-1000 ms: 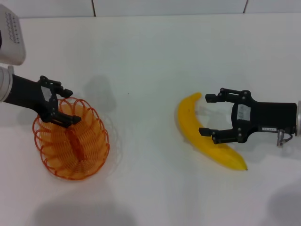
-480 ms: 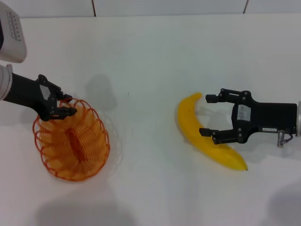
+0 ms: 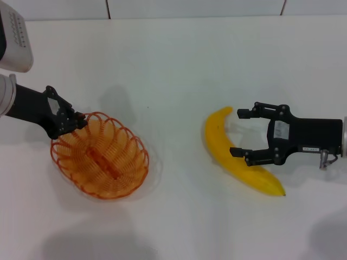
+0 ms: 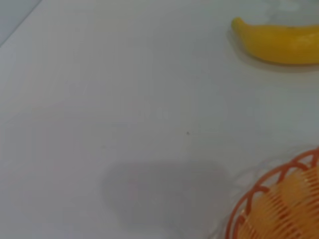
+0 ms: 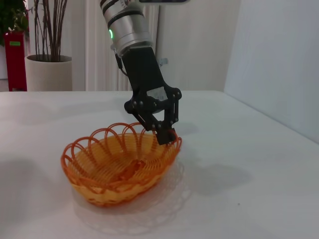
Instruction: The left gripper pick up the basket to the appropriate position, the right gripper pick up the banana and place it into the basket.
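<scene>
The orange wire basket [image 3: 103,160] lies at the left of the white table. My left gripper [image 3: 75,121] is shut on its far-left rim. In the right wrist view the basket [image 5: 117,167] is tilted, with the gripped end held a little higher by the left gripper [image 5: 167,135]. The yellow banana [image 3: 218,138] lies on the table right of the middle. My right gripper [image 3: 238,132] is open just right of it, with one fingertip over the banana's middle. The left wrist view shows the banana [image 4: 279,42] far off and part of the basket rim [image 4: 271,186].
The white part of my left arm shows at the far left edge. A tiled wall [image 3: 190,8] runs behind the table. The right wrist view shows a potted plant [image 5: 47,55] behind the table.
My left gripper closed on the basket rim. The basket has turned counterclockwise and shifted right, toward the middle. The right gripper and the banana have not moved.
</scene>
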